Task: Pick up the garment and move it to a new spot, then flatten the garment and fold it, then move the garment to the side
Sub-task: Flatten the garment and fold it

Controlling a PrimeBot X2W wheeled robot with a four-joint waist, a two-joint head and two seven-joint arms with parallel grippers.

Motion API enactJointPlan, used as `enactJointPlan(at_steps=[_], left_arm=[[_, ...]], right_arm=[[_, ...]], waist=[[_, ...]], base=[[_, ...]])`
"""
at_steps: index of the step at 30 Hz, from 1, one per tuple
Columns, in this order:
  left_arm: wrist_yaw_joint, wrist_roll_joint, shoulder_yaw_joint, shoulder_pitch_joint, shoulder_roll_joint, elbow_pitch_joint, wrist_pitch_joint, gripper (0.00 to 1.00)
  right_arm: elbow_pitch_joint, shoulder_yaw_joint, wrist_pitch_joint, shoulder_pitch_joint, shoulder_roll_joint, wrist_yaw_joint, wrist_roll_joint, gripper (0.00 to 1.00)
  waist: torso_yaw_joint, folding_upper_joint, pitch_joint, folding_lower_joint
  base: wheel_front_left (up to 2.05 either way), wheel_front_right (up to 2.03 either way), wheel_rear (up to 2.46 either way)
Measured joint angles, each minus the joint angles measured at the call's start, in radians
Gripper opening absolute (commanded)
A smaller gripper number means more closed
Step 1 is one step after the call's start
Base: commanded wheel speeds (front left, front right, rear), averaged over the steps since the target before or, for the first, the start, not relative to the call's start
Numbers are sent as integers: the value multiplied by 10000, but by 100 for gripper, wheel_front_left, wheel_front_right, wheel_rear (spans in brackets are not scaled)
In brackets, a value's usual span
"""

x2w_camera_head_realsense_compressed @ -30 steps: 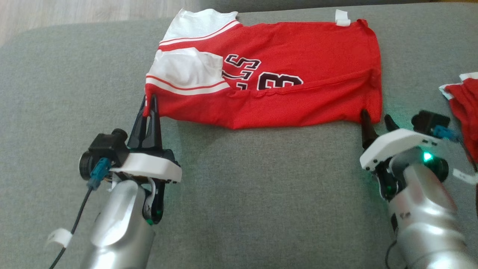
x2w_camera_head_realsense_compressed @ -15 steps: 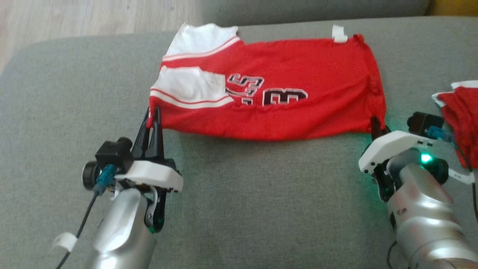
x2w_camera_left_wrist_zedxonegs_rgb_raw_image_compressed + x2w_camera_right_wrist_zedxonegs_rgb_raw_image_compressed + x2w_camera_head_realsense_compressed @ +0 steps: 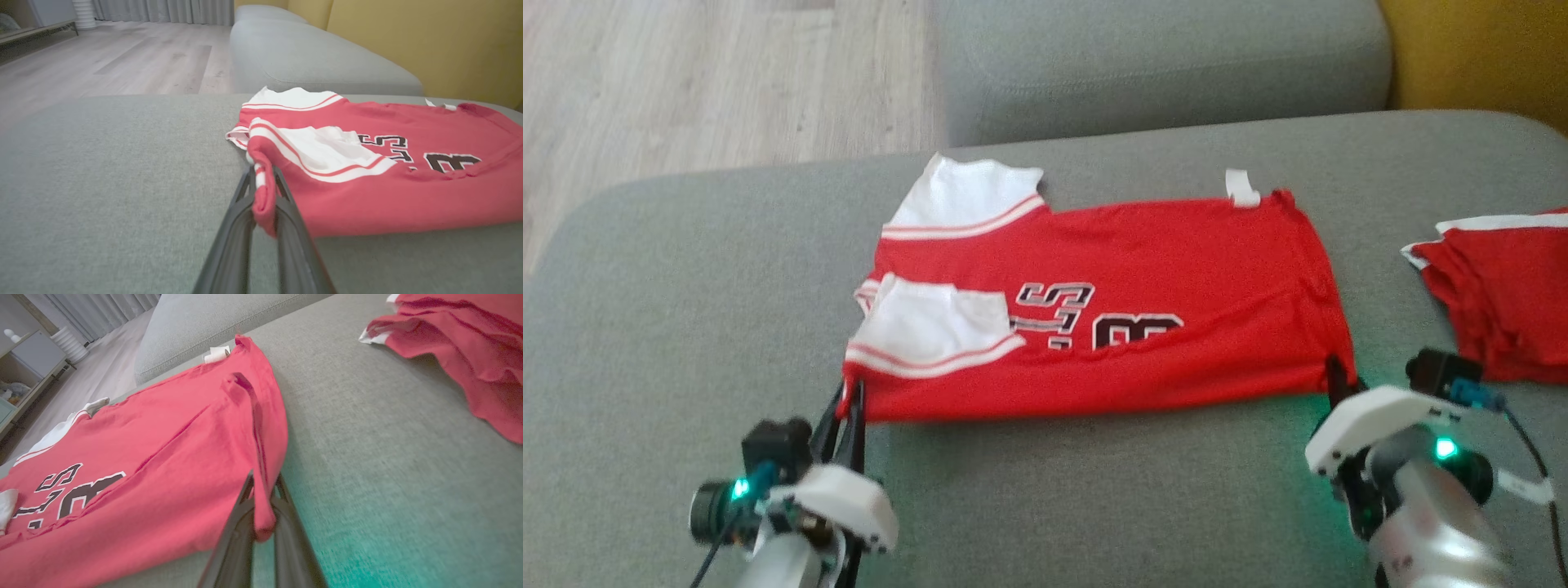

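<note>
Plainly, your left gripper (image 3: 849,402) has its jaws closed on the near corner of the garment (image 3: 1143,269) at 9 o'clock, under the white sleeves. The garment lies folded on the sofa cushion (image 3: 1054,498), its long axis running 9 to 3, sleeves toward 9. It looks light and limp, so hold it by the corners. Your right gripper (image 3: 1335,374) pinches the near corner at 3.

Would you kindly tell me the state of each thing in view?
jersey: folded over, lying flat on the cushion, near corners pinched.
left gripper: shut on the jersey's near left corner.
right gripper: shut on the jersey's near right corner.
second garment: crumpled, lying apart at the right.
</note>
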Motion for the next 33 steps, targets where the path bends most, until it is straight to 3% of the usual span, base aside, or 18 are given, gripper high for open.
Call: enactJointPlan(at_steps=[6,14,15,16,17,18,19,27,30,33], left_arm=[[98,-13,-117,1204,359,-974,748,0],[224,-44,-240,1532,399,-1499,1037,0],[301,-44,-240,1532,399,-1538,1028,0],[372,-40,-238,1532,399,-1582,993,9],[431,-40,-240,1531,399,-1620,901,42],[458,-40,-224,1531,397,-1651,817,88],[525,-40,-198,1530,403,-1657,750,100],[828,-188,42,1458,334,-1935,90,100],[807,-295,355,1282,290,-2740,-755,100],[602,-192,587,798,240,-3703,-934,100]], right_arm=[[-2263,104,1024,1881,46,0,249,0],[-5010,-290,2205,3408,90,0,439,0],[-5265,-322,2291,3546,96,0,468,62],[-5511,-357,2322,3681,102,0,491,100],[-5712,-378,2376,3784,102,0,665,100],[-5912,-389,2389,3865,102,0,846,100],[-6096,-445,2357,3909,100,0,989,100],[-7329,-48,357,3947,94,0,1434,100],[-7708,554,-514,3943,98,0,1615,100],[-8011,999,-1001,3895,96,0,1716,100]], waist=[[-177,0,-298,-1],[-185,0,-187,1],[-186,0,-162,1],[-189,0,-135,1],[-196,0,-104,1],[-204,0,-69,1],[-215,0,-31,1],[-320,0,403,2],[-382,0,618,2],[-474,0,878,2]], base=[[0,0,0],[0,0,0],[0,0,0],[0,0,0],[0,0,0],[0,0,0],[0,0,0],[0,0,0],[0,0,0],[0,0,0]])
